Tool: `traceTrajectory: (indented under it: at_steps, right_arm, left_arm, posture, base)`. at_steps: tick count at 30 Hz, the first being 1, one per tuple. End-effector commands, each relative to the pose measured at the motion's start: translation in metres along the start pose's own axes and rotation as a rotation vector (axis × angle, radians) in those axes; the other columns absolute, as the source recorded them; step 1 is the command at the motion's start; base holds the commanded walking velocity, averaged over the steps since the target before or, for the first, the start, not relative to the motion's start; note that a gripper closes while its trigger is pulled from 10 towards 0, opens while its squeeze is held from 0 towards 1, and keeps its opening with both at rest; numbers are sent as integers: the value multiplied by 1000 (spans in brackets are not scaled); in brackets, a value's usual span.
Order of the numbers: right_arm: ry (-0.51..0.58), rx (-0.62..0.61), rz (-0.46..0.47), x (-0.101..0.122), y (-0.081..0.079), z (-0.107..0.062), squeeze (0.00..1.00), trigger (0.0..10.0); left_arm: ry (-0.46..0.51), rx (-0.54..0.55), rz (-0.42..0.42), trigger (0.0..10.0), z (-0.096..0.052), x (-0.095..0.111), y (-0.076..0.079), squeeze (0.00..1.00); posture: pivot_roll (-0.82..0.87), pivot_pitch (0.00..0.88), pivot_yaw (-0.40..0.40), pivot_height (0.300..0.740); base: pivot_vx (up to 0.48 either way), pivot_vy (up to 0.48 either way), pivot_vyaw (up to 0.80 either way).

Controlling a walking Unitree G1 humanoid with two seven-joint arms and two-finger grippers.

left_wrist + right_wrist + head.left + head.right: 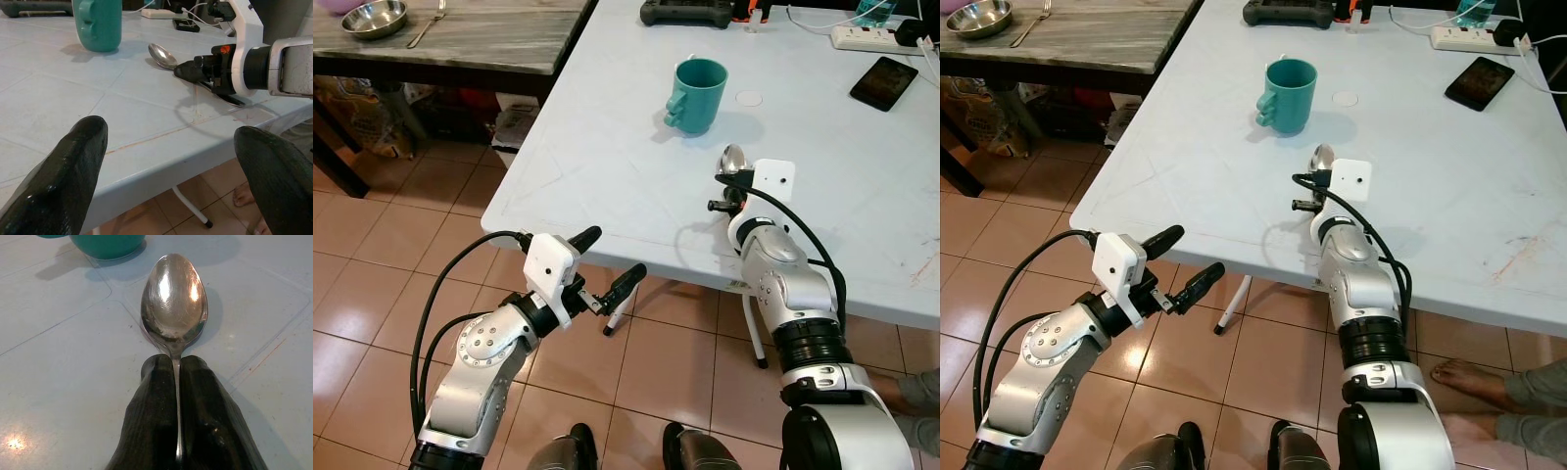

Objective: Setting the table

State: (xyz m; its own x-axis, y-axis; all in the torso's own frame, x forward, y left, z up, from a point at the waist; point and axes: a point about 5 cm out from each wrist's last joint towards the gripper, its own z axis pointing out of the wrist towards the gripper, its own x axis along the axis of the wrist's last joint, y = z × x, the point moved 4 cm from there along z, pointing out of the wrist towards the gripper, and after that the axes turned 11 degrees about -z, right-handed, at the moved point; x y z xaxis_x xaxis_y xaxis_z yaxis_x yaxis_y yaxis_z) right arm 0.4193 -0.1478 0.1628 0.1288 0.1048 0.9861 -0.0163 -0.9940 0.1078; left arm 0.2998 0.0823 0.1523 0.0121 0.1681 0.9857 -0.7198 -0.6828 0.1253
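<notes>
- Our right gripper (178, 382) is clamped on the metal spoon (174, 298) by its handle, low over the pale blue table (607, 147); the glossy oval bowl points at the teal mug (695, 93)
- our left gripper (607, 266) hangs off the table's near edge, fingers spread wide
- across the wooden table (480, 39) we see a steel bowl (374, 17) and fork (426, 24); a phone (884, 82) lies far right

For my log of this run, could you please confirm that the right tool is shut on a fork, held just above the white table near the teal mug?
Not quite: the right tool is shut on a spoon, not a fork; the right wrist view shows its rounded bowl. The rest holds: it is just above the white table, near the teal mug.
</notes>
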Motion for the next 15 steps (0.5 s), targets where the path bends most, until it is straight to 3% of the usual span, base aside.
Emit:
traceTrajectory:
  at_steps: [1, 15]
  right_arm:
    - [-96, -47, -1, -27, 12, -3, 0, 0]
    - [-96, -47, -1, -27, 12, -3, 0, 0]
  left_arm:
    - [-6, 1, 8, 10000, -1, 0, 0, 0]
    - [-6, 1, 8, 10000, -1, 0, 0, 0]
  posture:
    - [-202, 242, 37, 740]
    - [-202, 242, 37, 740]
  base:
    - [0, 0, 0]
    - [0, 0, 0]
